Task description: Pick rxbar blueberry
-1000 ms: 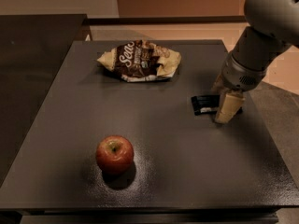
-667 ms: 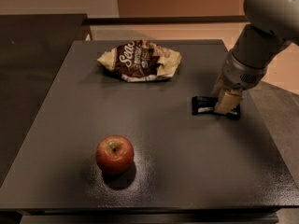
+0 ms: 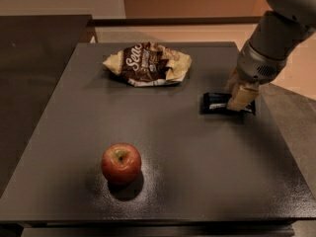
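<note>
The rxbar blueberry [image 3: 215, 103] is a small flat bar in a dark wrapper with white lettering. It is held just above the right side of the dark table [image 3: 163, 172]. My gripper [image 3: 237, 95] is down at the bar's right end, covering that part; only a corner of the wrapper shows past it on the right. The bar is slightly off the table surface.
A crumpled brown-and-cream chip bag [image 3: 148, 64] lies at the back middle of the table. A red apple [image 3: 121, 163] stands at the front left. The table's right edge is close behind the arm [image 3: 269, 48], with a lighter floor beyond.
My gripper has moved a little up, still at the bar's right end. The bar has moved a little with it; the apple and chip bag have not moved.
</note>
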Robot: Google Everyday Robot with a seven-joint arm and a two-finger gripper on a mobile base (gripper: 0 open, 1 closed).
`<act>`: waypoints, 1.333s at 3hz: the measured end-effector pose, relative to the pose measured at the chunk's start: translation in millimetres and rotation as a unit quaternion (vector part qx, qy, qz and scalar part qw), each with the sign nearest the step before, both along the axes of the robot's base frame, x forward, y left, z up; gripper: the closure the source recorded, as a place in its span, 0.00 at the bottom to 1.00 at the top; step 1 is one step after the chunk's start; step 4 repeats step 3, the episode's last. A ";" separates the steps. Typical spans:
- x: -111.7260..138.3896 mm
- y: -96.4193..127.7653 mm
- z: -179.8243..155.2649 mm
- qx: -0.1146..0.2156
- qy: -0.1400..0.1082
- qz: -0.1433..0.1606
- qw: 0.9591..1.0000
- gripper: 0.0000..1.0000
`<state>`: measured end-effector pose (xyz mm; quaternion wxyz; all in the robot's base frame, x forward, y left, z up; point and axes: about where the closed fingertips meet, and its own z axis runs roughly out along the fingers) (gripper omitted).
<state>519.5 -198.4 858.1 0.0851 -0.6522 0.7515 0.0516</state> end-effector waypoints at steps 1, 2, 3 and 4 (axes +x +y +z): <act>10.1 9.5 38.7 0.026 -0.011 0.004 1.000 1.00; 34.1 31.3 99.8 0.069 -0.057 0.013 0.996 1.00; 40.1 34.1 100.0 0.072 -0.066 0.011 0.995 1.00; 40.1 34.1 100.0 0.072 -0.066 0.011 0.995 1.00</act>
